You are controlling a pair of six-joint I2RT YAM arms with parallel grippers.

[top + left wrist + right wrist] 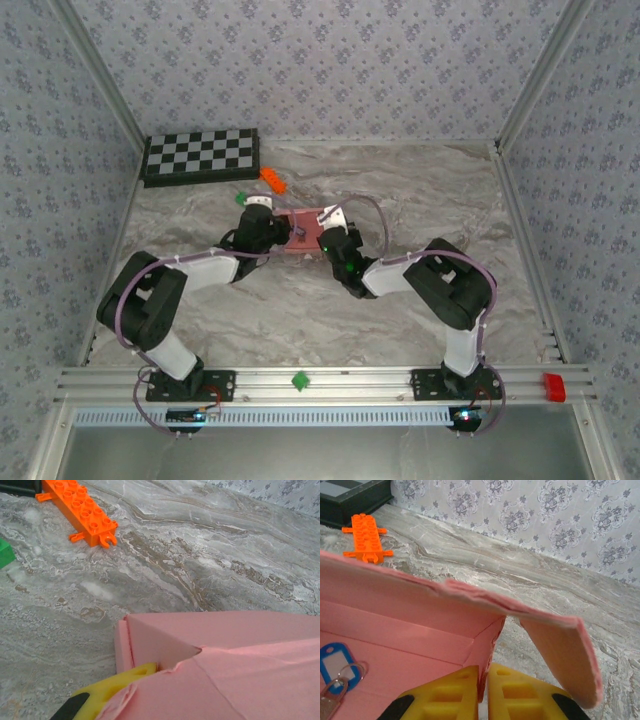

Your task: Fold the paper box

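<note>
The paper box (305, 222) is pink card, half formed, lying on the marble table between both arms. In the right wrist view its walls (410, 605) stand up and one end flap (565, 655) hangs loose to the right. My right gripper (484, 677) is nearly shut, pinching the box's right end wall between its yellow fingers (520, 695). In the left wrist view the box (240, 650) lies at the lower right, and one yellow finger (117, 682) of my left gripper (155, 672) is tucked under a folded flap. The other finger is hidden by card. From above, my left gripper (288, 234) and right gripper (322, 234) meet at the box.
A blue key tag with a ring (335, 661) lies inside the box. An orange brick (272, 180) sits just behind the box, a small green piece (241, 198) to its left. The checkerboard (200, 155) stands at the back left. Patterned walls close in three sides.
</note>
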